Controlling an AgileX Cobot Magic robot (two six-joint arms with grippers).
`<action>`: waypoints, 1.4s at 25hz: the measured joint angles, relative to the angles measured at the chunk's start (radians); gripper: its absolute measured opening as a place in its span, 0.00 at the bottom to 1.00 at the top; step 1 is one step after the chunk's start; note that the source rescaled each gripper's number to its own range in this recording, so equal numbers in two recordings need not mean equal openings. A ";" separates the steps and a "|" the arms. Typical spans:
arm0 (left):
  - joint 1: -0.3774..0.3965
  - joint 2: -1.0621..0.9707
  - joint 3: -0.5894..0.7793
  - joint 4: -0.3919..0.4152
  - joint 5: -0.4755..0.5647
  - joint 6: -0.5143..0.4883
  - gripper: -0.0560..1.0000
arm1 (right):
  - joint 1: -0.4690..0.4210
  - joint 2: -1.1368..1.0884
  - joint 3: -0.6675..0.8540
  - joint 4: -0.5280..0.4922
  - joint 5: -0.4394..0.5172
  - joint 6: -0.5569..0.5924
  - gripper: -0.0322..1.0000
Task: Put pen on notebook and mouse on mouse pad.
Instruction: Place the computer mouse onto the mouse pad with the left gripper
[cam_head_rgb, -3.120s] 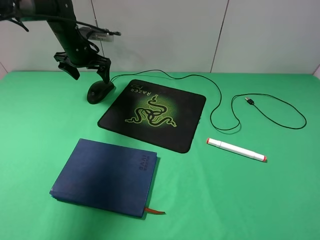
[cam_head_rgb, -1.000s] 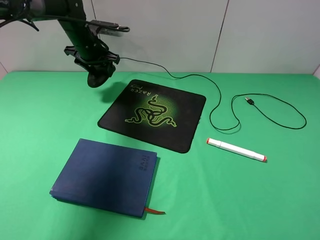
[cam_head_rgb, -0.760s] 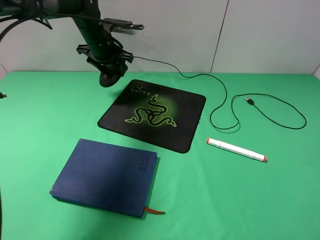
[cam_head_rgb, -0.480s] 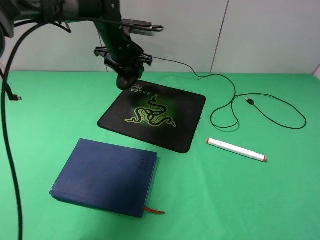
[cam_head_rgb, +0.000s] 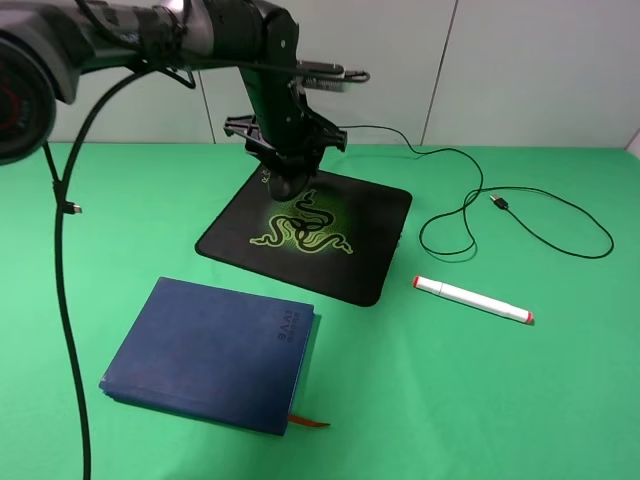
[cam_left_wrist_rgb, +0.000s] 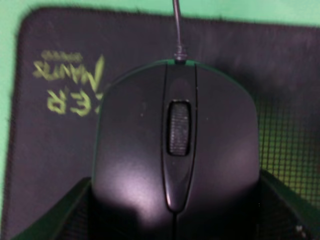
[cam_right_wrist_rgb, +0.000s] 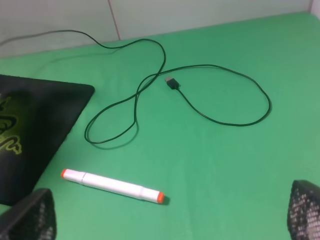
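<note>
The black mouse (cam_head_rgb: 288, 186) hangs just over the far part of the mouse pad (cam_head_rgb: 365, 255), with my left gripper (cam_head_rgb: 287, 170) shut on it. In the left wrist view the mouse (cam_left_wrist_rgb: 175, 145) fills the frame between the two fingers (cam_left_wrist_rgb: 70, 212), and the pad (cam_left_wrist_rgb: 45, 145) lies beneath it. The white pen (cam_head_rgb: 472, 299) lies on the green cloth to the right of the pad. The dark-blue notebook (cam_head_rgb: 210, 350) lies closed at the front left. My right gripper (cam_right_wrist_rgb: 167, 220) stands open on the near side of the pen (cam_right_wrist_rgb: 112, 184) and is out of the exterior view.
The mouse's thin cable (cam_head_rgb: 545, 225) loops over the cloth right of the pad and ends in a USB plug (cam_head_rgb: 497, 201). The cable (cam_right_wrist_rgb: 220, 95) and the plug (cam_right_wrist_rgb: 172, 82) also show in the right wrist view. A white wall stands behind the table.
My left arm has lifted the mouse off the cloth left of the pad and carried it rightwards over the pad's far part. The cable trailed along with it.
</note>
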 joint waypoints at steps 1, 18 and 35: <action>-0.003 0.009 0.000 0.000 0.004 -0.003 0.05 | 0.000 0.000 0.000 0.000 0.000 0.000 1.00; -0.007 0.085 0.000 -0.052 0.029 -0.024 0.07 | 0.000 0.000 0.000 0.002 0.000 0.000 1.00; -0.007 0.085 0.000 -0.047 0.016 -0.024 1.00 | 0.000 0.000 0.000 0.002 0.000 0.000 1.00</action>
